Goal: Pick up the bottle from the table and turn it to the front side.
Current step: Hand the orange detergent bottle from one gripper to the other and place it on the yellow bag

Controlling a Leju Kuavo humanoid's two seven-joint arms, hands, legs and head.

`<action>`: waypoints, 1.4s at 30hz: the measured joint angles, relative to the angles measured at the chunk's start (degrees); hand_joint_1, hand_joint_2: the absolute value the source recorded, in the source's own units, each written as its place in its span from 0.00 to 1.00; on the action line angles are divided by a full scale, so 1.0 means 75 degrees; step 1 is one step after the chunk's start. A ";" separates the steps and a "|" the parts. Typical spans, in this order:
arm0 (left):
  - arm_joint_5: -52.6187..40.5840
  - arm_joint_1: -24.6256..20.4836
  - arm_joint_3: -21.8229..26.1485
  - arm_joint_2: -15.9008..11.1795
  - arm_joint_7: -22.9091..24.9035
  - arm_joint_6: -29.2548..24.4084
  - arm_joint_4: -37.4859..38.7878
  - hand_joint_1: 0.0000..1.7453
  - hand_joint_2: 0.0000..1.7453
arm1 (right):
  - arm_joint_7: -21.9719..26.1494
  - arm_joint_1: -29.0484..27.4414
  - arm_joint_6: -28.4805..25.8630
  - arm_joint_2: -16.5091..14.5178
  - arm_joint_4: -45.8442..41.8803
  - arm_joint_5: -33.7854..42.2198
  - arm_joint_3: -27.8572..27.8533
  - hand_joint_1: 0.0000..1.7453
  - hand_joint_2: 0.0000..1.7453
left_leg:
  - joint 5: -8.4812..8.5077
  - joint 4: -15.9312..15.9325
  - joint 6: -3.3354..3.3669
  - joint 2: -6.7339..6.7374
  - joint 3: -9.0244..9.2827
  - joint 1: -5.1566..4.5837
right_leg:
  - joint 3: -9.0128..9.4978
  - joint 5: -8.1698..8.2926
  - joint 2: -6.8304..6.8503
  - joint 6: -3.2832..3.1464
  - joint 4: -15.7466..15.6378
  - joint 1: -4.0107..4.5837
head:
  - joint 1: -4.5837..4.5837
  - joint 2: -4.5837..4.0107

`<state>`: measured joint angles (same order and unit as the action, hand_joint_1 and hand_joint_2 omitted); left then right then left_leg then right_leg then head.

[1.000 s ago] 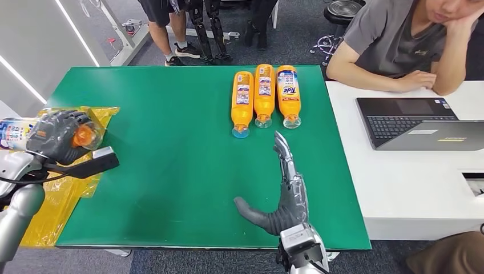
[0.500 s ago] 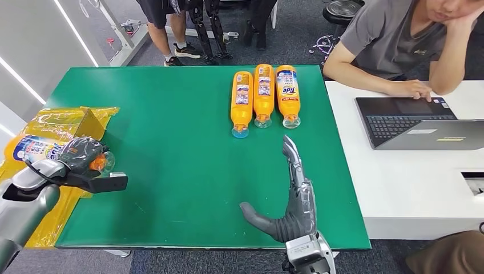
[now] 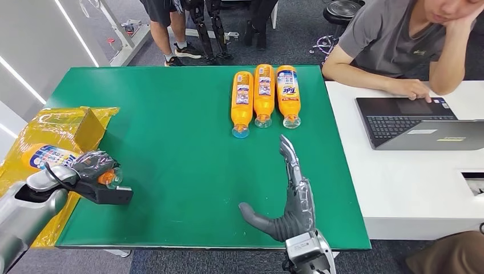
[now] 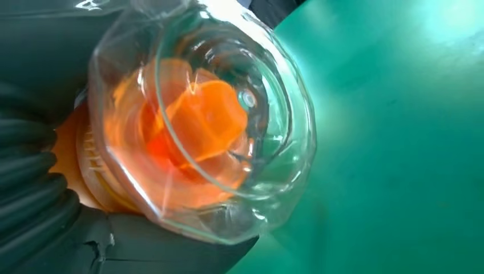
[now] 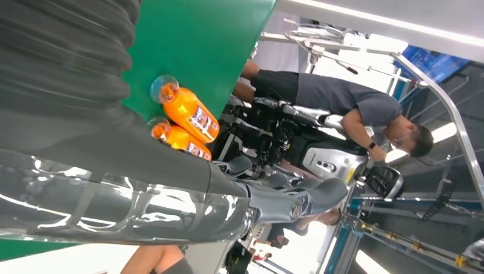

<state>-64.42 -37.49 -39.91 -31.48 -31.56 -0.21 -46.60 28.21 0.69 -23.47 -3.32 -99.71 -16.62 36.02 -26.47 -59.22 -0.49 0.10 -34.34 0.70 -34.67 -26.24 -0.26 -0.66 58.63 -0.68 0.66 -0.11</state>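
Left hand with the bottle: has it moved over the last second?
Yes. The left hand has carried the bottle down and toward the robot, along the green table's left edge, beside the yellow bag.

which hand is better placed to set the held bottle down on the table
Left. The left hand already grips the bottle at the green table's left edge. The right hand rests open and flat on the table, holding nothing.

Head view high above, looking forward and down over the green table (image 3: 171, 142), left wrist view pressed close against a bottle cap (image 4: 200, 120) with tabletop at frame right, right wrist view turned sideways, sharing two of the three lying bottles (image 3: 264, 94).
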 joint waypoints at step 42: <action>0.2054 -0.0043 -0.0519 0.0082 0.0511 0.0125 0.0903 0.00 1.00 | -0.0052 0.0217 0.0211 0.0000 0.0274 0.0223 0.0012 0.00 1.00 | 0.0000 0.0003 0.0000 -0.0006 0.0009 0.0000 | 0.0014 -0.0001 0.0007 -0.0001 0.0002 0.0000 | -0.0001 0.0000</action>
<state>-49.02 -37.82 -43.80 -30.86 -27.73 0.72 -39.82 27.82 2.31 -21.90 -3.32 -97.66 -14.95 36.11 -26.47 -59.20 -0.49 0.05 -34.27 0.70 -34.57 -26.24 -0.21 -0.67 58.64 -0.68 0.66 -0.11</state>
